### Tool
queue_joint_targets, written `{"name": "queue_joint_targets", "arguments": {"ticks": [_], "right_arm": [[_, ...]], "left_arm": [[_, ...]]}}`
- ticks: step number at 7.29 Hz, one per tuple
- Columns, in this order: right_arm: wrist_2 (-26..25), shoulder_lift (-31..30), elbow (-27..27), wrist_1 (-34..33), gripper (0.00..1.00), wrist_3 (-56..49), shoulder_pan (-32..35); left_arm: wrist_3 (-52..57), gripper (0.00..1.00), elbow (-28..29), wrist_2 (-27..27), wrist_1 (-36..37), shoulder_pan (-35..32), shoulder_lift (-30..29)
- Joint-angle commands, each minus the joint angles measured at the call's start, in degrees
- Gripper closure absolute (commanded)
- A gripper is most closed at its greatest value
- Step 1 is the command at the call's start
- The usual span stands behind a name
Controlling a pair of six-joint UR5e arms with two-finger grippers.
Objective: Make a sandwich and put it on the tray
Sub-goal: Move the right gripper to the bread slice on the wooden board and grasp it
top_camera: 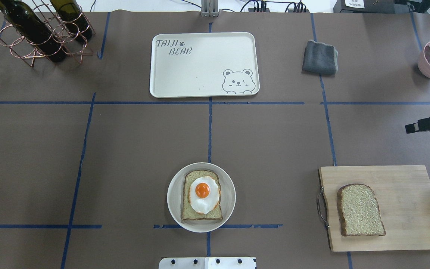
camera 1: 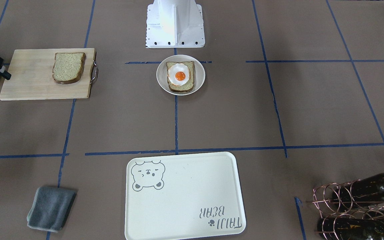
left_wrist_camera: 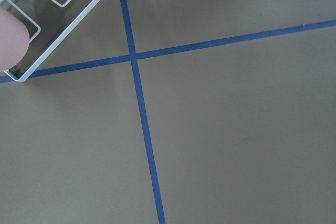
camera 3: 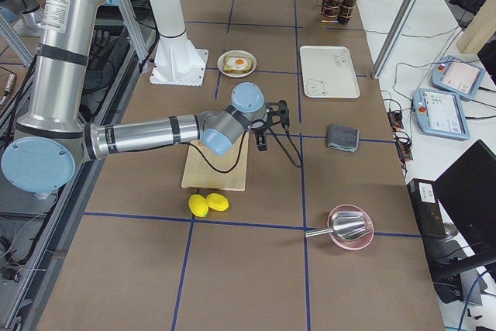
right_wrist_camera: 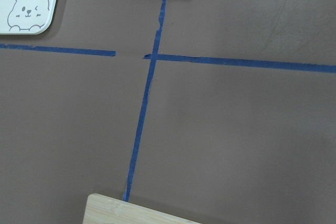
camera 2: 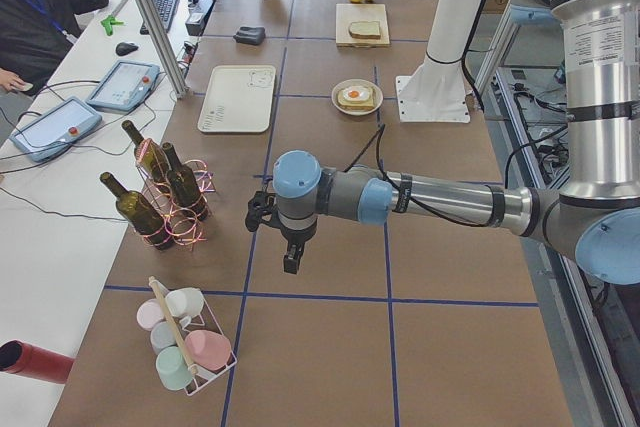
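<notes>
Across the table in the front-facing view, the tray (camera 1: 192, 186) lies at 6 o'clock and the bowl (camera 1: 161, 78) stands well apart at its 12 o'clock. 1 bread slice (camera 1: 187, 87) rests in that bowl with the fried egg (camera 1: 178, 75) on top of it. The 2nd slice (camera 1: 68, 67) lies flat on the cutting board (camera 1: 28, 76), at the bowl's 9 o'clock. A grey cloth (camera 1: 50, 213) sits at the tray's 9 o'clock.

Overhead, the board is at the bowl's 3 o'clock and the tray at its 12 o'clock.

From the left end, the left gripper (camera 2: 290, 262) hangs pointing down over the table, at 3 o'clock of the wine bottles (camera 2: 150, 187). Its fingers are spread.

From the right end, the right gripper (camera 3: 262, 145) hangs just off the board's 1 o'clock corner, and its fingers are equally spread.

Its wrist view shows a tray corner at 11 o'clock, the cloth at 12 and the board's edge at 6.
</notes>
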Motion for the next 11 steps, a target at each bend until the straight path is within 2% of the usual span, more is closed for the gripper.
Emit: {"name": "queue_joint_targets", "arguments": {"ticks": [1,2,3,5,6,7,8,11], "right_arm": [[-6.45,-0.89,1.77,1.37,0.00,7.96,-10.13],[-12.83,-2.98,2.73,3.46,0.00,13.31,-16.44],[-21.68,-8.40,2.74,12.01,0.00,17.63,-23.81],[-27.19,-12.56,2.74,16.21,0.02,21.88,-31.06],[-29.13,-14.41,2.65,19.18,0.10,24.41,-33.79],[-30.89,-14.43,2.48,19.39,0.22,25.65,-36.08],[-33.17,-14.43,1.61,19.39,0.27,25.93,-38.45],[-34.25,-14.43,1.42,19.39,0.45,27.16,-40.85]], "left_arm": [[0.00,0.00,-0.36,0.00,0.07,0.00,0.00],[0.00,0.00,-0.45,0.00,-0.02,0.00,0.00],[0.00,0.00,-0.45,0.00,0.07,0.00,0.00],[0.00,0.00,-0.45,-0.09,-0.02,0.00,0.00],[0.00,0.00,-0.45,-0.09,0.07,0.00,0.00],[0.00,0.00,-0.45,-0.09,0.07,0.00,0.00],[0.00,0.00,-0.45,-0.09,-0.02,0.00,0.00],[0.00,0.00,-0.45,-0.09,0.07,0.00,0.00]]}}
